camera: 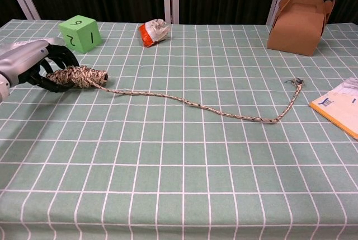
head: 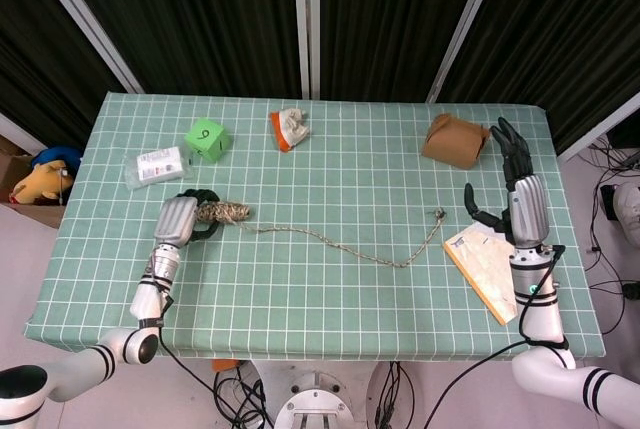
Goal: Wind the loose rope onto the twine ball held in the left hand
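The twine ball [head: 225, 213] [camera: 81, 76] is a speckled brown-and-white bundle lying on the green checked cloth at the left. My left hand [head: 180, 219] [camera: 34, 65] grips its left end, dark fingers curled around it. The loose rope [head: 345, 246] [camera: 190, 101] trails from the ball rightwards across the cloth and bends up to a frayed tip [head: 439, 215] [camera: 298, 83]. My right hand [head: 520, 199] is raised at the right edge with fingers spread, holding nothing and apart from the rope. The chest view does not show it.
A green numbered cube [head: 206, 139] [camera: 81, 33], a white packet [head: 158, 166] and an orange-white wrapper [head: 290, 128] [camera: 153, 31] lie at the back. A brown cardboard box [head: 455, 139] [camera: 299, 16] stands back right. A yellow-edged booklet [head: 484, 267] [camera: 340, 108] lies beside my right hand.
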